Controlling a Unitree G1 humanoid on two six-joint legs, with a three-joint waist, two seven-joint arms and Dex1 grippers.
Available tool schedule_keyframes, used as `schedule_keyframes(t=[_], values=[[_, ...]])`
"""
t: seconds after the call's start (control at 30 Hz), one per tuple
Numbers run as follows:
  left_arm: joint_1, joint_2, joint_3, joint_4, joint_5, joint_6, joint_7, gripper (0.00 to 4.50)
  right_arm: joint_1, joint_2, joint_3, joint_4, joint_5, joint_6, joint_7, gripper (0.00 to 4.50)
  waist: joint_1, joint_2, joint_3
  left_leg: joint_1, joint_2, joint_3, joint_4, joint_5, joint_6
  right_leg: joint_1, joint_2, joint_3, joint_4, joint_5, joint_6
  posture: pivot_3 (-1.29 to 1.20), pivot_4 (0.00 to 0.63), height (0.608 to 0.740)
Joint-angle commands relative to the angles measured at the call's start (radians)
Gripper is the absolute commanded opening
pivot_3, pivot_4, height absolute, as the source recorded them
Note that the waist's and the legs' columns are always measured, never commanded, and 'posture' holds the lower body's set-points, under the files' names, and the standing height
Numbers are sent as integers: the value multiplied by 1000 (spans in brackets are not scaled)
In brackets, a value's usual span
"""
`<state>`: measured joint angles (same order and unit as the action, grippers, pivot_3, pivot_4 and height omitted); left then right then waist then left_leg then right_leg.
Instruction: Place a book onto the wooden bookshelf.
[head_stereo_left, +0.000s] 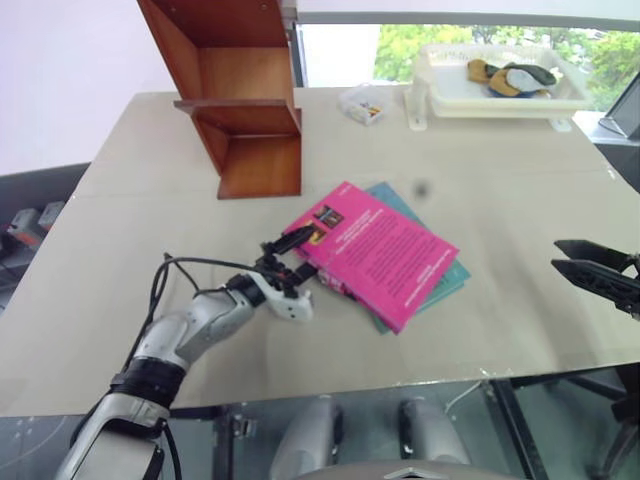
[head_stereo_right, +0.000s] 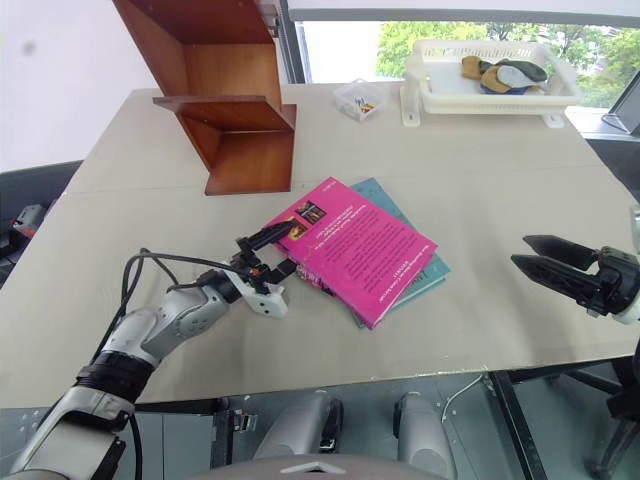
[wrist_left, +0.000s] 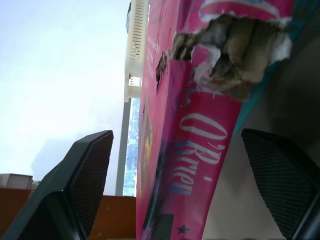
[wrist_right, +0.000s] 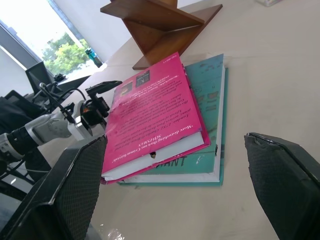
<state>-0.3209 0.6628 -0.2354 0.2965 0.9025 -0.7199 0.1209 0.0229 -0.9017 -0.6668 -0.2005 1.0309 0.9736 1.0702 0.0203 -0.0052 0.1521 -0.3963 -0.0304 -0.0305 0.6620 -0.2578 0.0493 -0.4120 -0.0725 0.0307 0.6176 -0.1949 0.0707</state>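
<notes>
Lying flat, magenta book (head_stereo_left: 380, 252), torn spine

1. The book (wrist_left: 200, 145) carries "O'Brien" in white letters along its pink spine (seen in the left wrist view, just under a torn patch).
2. The teal book (wrist_right: 212, 100) beneath it shows "ANT" on its cover, the end of a longer word.
3. The pink cover's small print is too fine to read.
</notes>
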Motion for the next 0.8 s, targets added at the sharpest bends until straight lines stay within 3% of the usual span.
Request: schedule_keyframes(t=[0.03, 0.37, 0.57, 0.67, 0.8], values=[[15, 21, -12, -11, -18, -7, 12, 4452, -1, -1, -38, -26, 17, -27, -11, 4500, -3, 0, 0, 0, 0, 0, 1, 0, 0, 0, 0, 0, 0, 0, 0, 0, 150, 740], [194, 138, 110, -187, -71, -46, 108, 4452, -12, -9, -10, 1, 6, -47, -9, 4500, -7, 0, 0, 0, 2, 1, 1, 0, 0, -1, -2, 2, 1, 0, 0, 0, 150, 740], [321, 162, 160, -221, -210, -68, 48, 4452, -25, -20, 11, 21, -6, -58, 2, 4500, -5, -1, 0, -1, 1, 0, 0, 0, 0, -1, -5, 5, 0, 0, -1, 0, 150, 740], [387, 111, 125, -187, -646, -37, -139, 4452, -28, -22, 20, 29, -17, -64, 7, 4500, -6, -1, 0, -2, 1, 0, 0, 0, 0, -2, -5, 5, 0, 0, -1, 0, 150, 740], [444, 12, 126, -213, -1115, 88, -368, 4452, -33, -25, 27, 39, -28, -68, 14, 4500, -8, 0, -1, -2, 2, 1, 0, -1, 0, -2, -6, 6, 0, -2, -4, 0, 150, 740]])
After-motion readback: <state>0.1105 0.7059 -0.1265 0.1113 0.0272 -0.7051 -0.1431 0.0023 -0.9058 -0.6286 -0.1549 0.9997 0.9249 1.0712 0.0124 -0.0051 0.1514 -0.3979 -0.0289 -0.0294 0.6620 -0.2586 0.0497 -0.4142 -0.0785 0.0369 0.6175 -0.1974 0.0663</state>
